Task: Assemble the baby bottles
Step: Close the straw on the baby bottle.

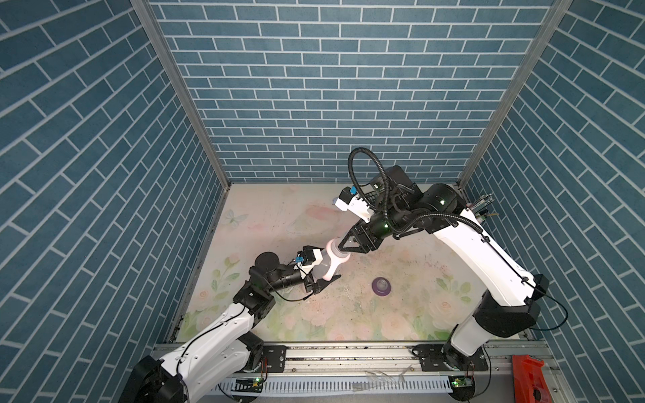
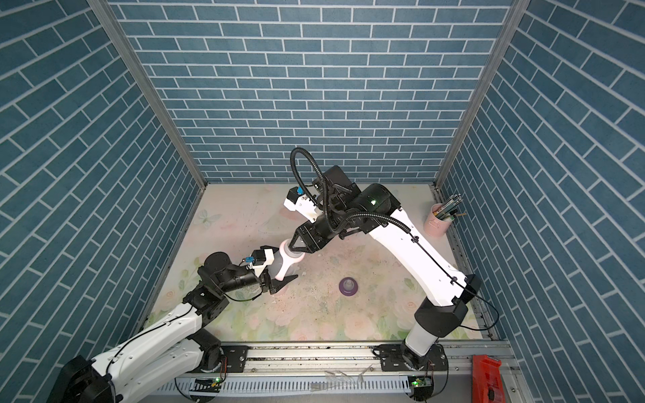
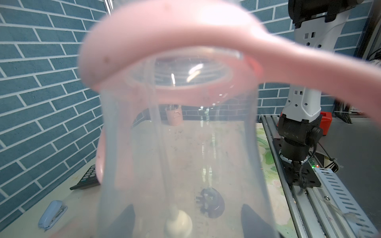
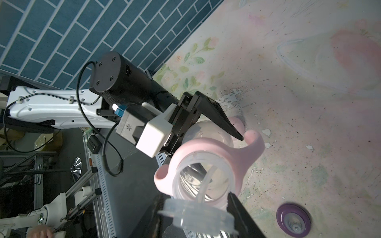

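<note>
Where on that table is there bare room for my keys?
Bare: the front strip along the rail, short of the purple collar, and the back left corner of the table. Crowded: the middle, where left hand and right hand, with a straw disc, meet at the bottle; the pen cup sits back right.

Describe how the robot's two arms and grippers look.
The left arm and right arm have white shells with black joints. The left gripper and right gripper have black wedge-shaped fingers, each beside a white camera block with a blue plug. A ribbed black hose loops over the right arm; thin black cables run along both.
</note>
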### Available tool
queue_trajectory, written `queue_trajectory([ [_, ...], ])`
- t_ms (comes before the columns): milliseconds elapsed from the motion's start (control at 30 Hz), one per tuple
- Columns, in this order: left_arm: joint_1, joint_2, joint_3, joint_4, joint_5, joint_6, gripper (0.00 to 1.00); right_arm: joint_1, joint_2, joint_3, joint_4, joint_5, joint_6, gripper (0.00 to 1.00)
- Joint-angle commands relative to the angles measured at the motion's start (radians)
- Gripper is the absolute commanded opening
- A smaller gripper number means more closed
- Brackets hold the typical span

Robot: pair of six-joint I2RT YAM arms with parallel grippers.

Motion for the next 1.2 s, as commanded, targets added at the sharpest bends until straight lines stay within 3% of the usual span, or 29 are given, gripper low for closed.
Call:
queue_trajectory([
  [0, -0.001, -0.008, -0.001, 0.045, 0.020, -0.009, 0.58, -0.004, 0.027, 0.015, -0.046, -0.033, 0.012, 0.21],
  [233, 0.000, 0.010, -0.001, 0.053, 0.022, -0.006, 0.58, -0.003, 0.060, 0.039, -0.055, -0.048, 0.023, 0.31],
  [767, -0.001, 0.069, -0.009, 0.121, 0.009, -0.008, 0.57, -0.002, 0.064, 0.121, -0.127, -0.024, 0.006, 0.72],
  [967, -0.001, 0.069, -0.024, 0.174, 0.003, -0.029, 0.57, -0.008, 0.011, 0.097, -0.087, 0.088, 0.019, 0.72],
  [1167, -0.001, 0.086, -0.054, 0.304, 0.004, -0.095, 0.57, -0.026, -0.121, -0.039, 0.066, 0.207, 0.058, 0.59],
])
